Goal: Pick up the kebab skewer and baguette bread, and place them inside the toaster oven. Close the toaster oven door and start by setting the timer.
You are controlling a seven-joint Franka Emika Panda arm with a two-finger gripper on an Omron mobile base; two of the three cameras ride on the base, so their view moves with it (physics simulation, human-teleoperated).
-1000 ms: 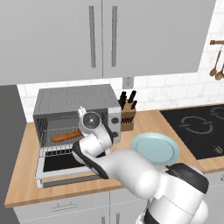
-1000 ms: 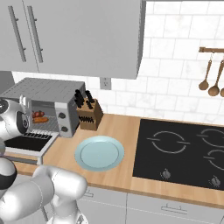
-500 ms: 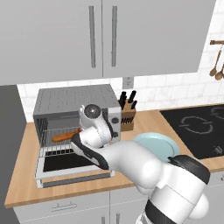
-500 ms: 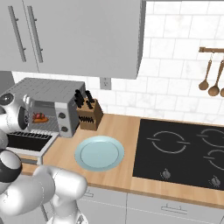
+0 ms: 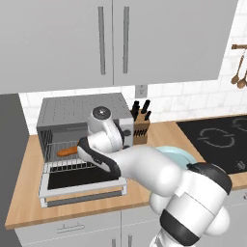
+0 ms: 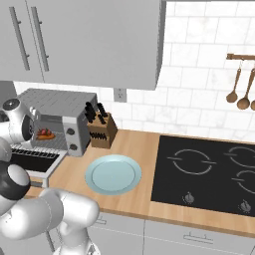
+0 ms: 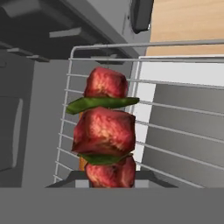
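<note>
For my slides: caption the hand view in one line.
Kebab skewer of red meat chunks and green slices hanging over the toaster oven wire rack.

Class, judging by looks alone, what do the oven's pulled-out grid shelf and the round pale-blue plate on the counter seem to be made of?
The grid shelf looks like thin metal wire: slim, pale grey parallel rods with gaps between. The round pale-blue plate seems glazed ceramic, though plastic is possible: smooth, uniform colour, raised rim.

Toaster oven door (image 5: 82,185) lies open; baguette bread (image 5: 66,151) occupies the left rack.
</note>
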